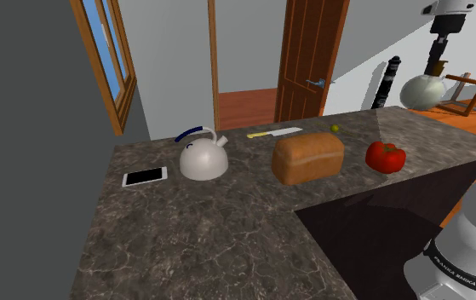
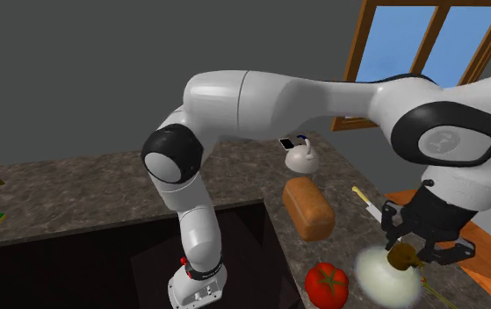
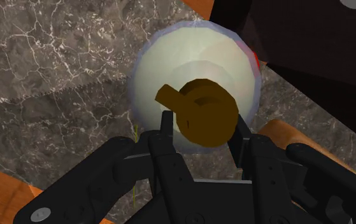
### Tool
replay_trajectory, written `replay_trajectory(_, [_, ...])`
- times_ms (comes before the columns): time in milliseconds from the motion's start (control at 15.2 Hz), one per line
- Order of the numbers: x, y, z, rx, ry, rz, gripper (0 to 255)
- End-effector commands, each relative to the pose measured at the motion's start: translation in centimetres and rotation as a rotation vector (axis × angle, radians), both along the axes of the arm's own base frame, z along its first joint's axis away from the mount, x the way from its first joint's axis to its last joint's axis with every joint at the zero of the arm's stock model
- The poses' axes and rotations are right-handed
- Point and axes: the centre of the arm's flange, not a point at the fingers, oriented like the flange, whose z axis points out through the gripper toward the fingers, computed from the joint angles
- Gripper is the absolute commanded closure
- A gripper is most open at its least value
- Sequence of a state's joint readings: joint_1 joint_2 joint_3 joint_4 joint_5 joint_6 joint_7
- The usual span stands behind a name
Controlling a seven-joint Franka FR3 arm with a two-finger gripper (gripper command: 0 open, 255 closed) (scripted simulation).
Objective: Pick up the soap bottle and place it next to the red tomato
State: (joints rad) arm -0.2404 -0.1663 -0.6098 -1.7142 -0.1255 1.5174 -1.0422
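- The soap bottle (image 3: pixel 189 51), pale and round-bodied with a brown pump top, is gripped at that top by the gripper (image 3: pixel 203 127), the jaws being clamped on it.
- The bottle is held upright just beside the red tomato (image 2: pixel 327 283), over the dark stone counter (image 1: pixel 210 239); whether its base rests there cannot be told.
- A bread loaf (image 1: pixel 308 158), a white kettle (image 1: pixel 203 158) and a phone (image 1: pixel 145 176) are laid along the counter beyond the tomato.

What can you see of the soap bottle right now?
The soap bottle has a round, pale body and a brown pump top. It hangs upright, the gripper shut on the pump from above. It seems lifted near the counter edge, close to the red tomato, not touching it.
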Motion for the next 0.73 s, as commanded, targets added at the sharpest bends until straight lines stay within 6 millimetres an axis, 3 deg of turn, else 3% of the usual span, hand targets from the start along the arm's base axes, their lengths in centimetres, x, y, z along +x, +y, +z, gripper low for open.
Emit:
replay_trajectory(0, [-0.6,-2.7,-0.1,-0.002,0.0,0.002,255])
replay_trajectory(264, [-1.8,-8.3,-0.1,-0.002,0.0,0.002,255])
replay_trajectory(660, [-1.8,-8.3,-3.2,-0.002,0.0,0.002,255])
